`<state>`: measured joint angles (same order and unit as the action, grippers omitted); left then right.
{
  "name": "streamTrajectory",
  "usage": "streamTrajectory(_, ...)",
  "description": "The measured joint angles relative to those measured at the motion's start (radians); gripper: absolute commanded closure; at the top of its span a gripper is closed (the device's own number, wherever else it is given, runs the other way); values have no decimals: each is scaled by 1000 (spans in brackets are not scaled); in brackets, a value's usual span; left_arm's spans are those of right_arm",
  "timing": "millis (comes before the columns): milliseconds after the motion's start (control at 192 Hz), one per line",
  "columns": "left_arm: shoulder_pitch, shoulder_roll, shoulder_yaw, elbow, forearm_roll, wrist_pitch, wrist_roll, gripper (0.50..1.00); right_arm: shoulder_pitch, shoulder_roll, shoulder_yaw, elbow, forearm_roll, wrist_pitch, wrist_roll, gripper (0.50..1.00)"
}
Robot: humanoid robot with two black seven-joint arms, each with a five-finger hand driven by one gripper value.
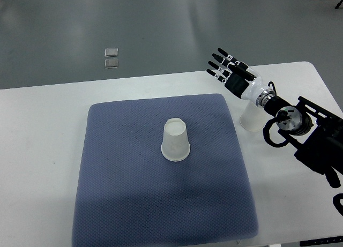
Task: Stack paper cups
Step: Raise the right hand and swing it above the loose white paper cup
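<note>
Cups (176,140) untouched; right hand (230,73) hovers, fingers spread flat.

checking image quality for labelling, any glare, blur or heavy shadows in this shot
Top view: sharp, evenly lit, no motion blur; the upside-down white paper cup throws only a faint shadow on the blue-grey padded mat; the second white paper cup blends into the white table; the right hand, black and white, stands out clearly.

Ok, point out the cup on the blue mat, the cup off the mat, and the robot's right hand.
cup on the mat (176,140), top view, its side wall.
cup off the mat (250,119), top view, its lower wall under the wrist.
right hand (230,73), top view, the palm; fingers spread.
</note>
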<state>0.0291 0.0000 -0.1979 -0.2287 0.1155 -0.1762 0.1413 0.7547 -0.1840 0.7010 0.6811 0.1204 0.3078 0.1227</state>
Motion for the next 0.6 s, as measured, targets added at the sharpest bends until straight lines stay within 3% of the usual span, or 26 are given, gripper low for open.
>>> streamTrajectory(495, 0, 0, 0, -1, 1, 0, -2, 500, 36, -17, -61, 0, -92, 7, -2, 576)
streamTrajectory(599, 0, 0, -1, -3, 1, -1, -2, 500, 91, -44, -96, 3, -170, 21, -34, 576)
